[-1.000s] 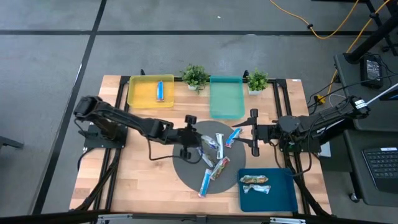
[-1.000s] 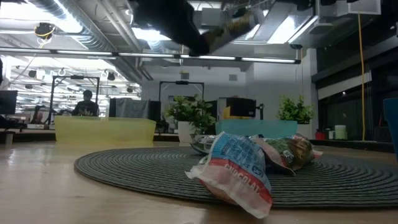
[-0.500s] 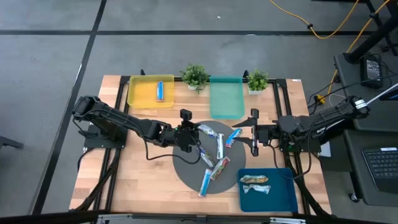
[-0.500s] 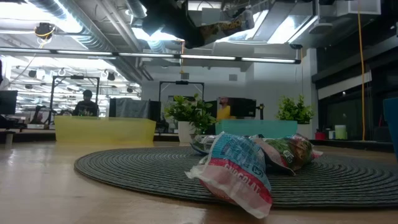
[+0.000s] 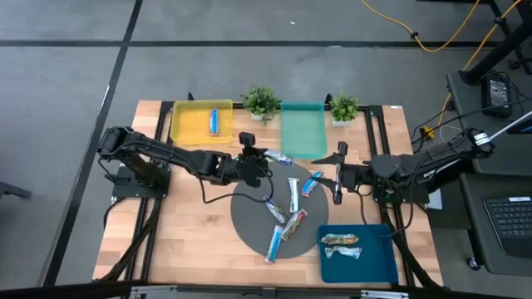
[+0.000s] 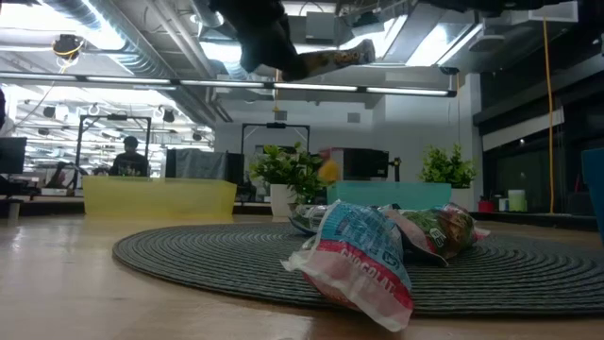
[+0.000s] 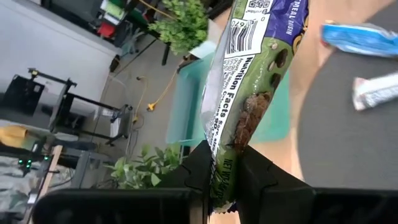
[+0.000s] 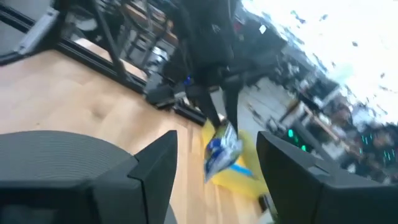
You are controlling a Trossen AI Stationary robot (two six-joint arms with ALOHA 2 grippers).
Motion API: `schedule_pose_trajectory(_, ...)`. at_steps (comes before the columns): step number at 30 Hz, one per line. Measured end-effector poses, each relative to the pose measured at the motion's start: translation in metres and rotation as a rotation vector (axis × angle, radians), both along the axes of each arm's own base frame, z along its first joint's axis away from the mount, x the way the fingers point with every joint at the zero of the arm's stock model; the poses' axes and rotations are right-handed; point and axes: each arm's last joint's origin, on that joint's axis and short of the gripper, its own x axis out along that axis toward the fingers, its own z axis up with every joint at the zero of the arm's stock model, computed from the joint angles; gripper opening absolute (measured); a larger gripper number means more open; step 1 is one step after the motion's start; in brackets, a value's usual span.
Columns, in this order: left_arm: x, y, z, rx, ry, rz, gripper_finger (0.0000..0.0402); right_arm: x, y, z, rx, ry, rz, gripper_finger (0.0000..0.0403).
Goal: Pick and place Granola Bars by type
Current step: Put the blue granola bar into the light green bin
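Observation:
My left gripper (image 5: 252,160) is shut on a green-and-purple granola bar (image 5: 276,156), above the far rim of the round grey mat (image 5: 249,226) and next to the teal tray (image 5: 302,131). The low view shows this bar (image 6: 336,59) high over the table. Several more bars lie flat on the mat, among them a blue one (image 5: 312,183) and a silvery one (image 5: 293,194). One blue bar (image 5: 214,121) lies in the yellow tray (image 5: 189,124), and two bars (image 5: 341,241) in the blue tray (image 5: 370,264). My right gripper (image 5: 337,174) stands open at the mat's right, holding nothing. My left gripper pinches one end of the bar (image 7: 222,167) between its two fingers (image 7: 200,167). The fingers come from the table's left, slanting slightly down. The bar runs on ahead of them, its printed side showing, lifted clear of the mat and the table.
Two small potted plants (image 5: 260,101) (image 5: 344,106) stand at the far edge on either side of the teal tray. Black frame rails (image 5: 372,133) run along the table's sides. In the low view, a crumpled wrapper (image 6: 363,260) lies close on the mat.
My left gripper has carried the bar from over the mat's middle toward the table's far edge and the teal tray, rising a little and swinging its wrist. The bar has stayed clear of the mat, in the same hold.

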Motion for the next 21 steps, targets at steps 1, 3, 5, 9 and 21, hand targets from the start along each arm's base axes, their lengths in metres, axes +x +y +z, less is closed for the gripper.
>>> schedule_pose_trajectory(1, 0.001, 0.002, 0.001, 0.003, -0.007, 0.004, 0.0035, 0.0, 0.0, -0.001, 0.015, 0.005, -0.016, 0.0222)
schedule_pose_trajectory(3, 0.002, 0.007, 0.002, 0.014, -0.014, 0.008, 0.0032, 0.0, -0.001, -0.003, 0.043, 0.022, -0.027, 0.0222)
schedule_pose_trajectory(5, 0.004, 0.012, 0.004, 0.025, -0.028, 0.014, 0.0028, 0.0, -0.004, -0.005, 0.07, 0.041, -0.039, 0.0222)
schedule_pose_trajectory(9, 0.007, 0.023, 0.007, 0.029, -0.047, 0.019, 0.003, 0.003, -0.014, -0.007, 0.147, 0.049, -0.059, 0.0222)
schedule_pose_trajectory(21, 0.011, 0.079, 0.013, -0.011, -0.08, -0.043, 0.003, 0.007, -0.043, -0.01, 0.256, 0.086, 0.049, 0.0222)
